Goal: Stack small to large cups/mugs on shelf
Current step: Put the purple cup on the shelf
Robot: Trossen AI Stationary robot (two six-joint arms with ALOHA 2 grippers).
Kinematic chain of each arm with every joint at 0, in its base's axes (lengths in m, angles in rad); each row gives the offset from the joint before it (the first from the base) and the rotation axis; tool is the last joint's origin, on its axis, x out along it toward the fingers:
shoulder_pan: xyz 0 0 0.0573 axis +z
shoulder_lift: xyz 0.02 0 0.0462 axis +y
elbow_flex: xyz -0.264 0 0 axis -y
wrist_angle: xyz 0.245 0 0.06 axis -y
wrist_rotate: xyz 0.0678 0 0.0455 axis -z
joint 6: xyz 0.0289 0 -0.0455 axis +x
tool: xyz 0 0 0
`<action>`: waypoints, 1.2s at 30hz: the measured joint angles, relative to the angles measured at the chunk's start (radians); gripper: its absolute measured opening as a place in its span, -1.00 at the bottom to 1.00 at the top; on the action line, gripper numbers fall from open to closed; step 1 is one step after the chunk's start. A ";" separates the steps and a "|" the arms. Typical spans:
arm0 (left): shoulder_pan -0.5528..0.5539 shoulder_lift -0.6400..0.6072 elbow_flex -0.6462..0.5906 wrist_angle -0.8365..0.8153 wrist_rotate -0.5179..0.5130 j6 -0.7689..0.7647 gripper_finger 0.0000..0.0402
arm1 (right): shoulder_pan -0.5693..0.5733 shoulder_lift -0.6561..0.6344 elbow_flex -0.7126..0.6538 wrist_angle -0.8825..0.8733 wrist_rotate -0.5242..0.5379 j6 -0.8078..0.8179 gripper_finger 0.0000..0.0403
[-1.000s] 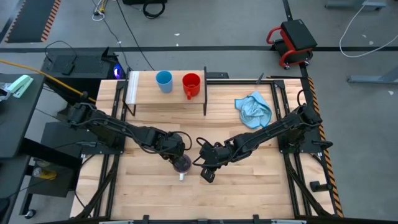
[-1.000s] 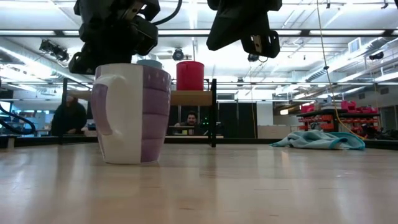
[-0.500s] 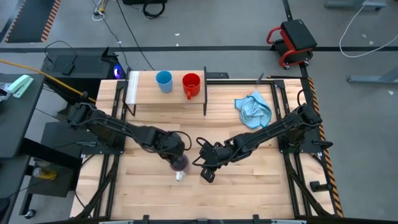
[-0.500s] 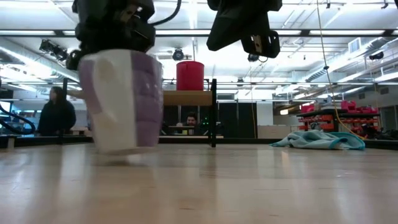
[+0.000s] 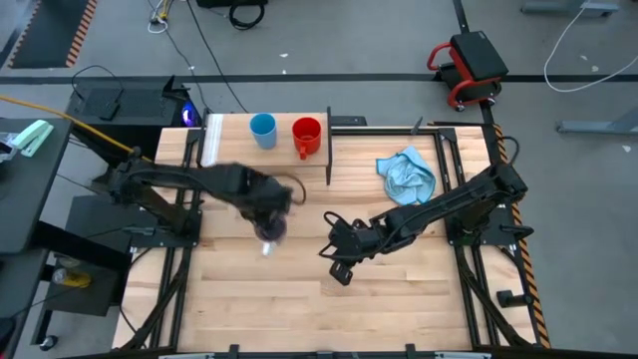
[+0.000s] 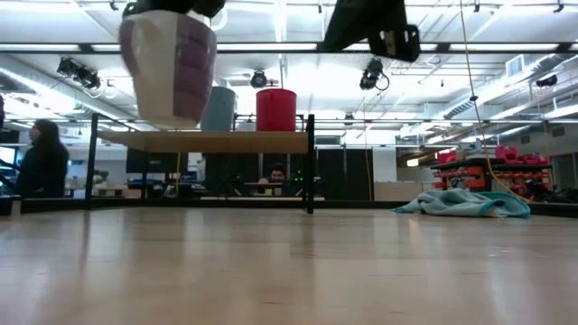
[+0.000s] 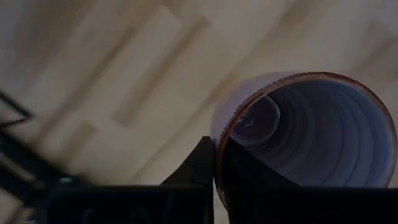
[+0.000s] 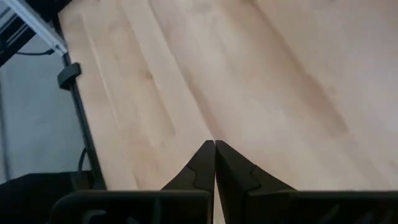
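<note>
Tabletop (image 5: 299, 299); blurred lilac mug (image 5: 269, 231) aloft.

The left gripper (image 5: 267, 221) hung raised and clamped on the mug (image 6: 169, 65); the right gripper (image 8: 214, 163) hovered with fingers pressed together.

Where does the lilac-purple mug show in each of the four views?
High view: the lilac-purple mug hangs from the left gripper, in front of the shelf.
Low view: upper left, lifted clear of the table, its base above shelf height.
Left wrist view: its open mouth fills the right side, the fingers pinching its rim.
Right wrist view: not in it.
Shared landmark: the red mug on the shelf.
</note>
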 joint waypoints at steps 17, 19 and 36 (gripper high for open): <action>0.461 -0.191 0.223 -0.138 -0.011 0.245 -0.91 | 0.052 -0.105 0.000 -0.107 0.131 0.028 -0.91; 0.511 -0.206 0.223 -0.140 -0.011 0.281 -0.91 | 0.051 -0.105 0.000 -0.112 0.131 0.028 -0.91; 0.856 -0.203 0.221 -0.137 0.006 0.570 -0.92 | 0.047 -0.105 0.000 -0.114 0.132 0.050 -0.91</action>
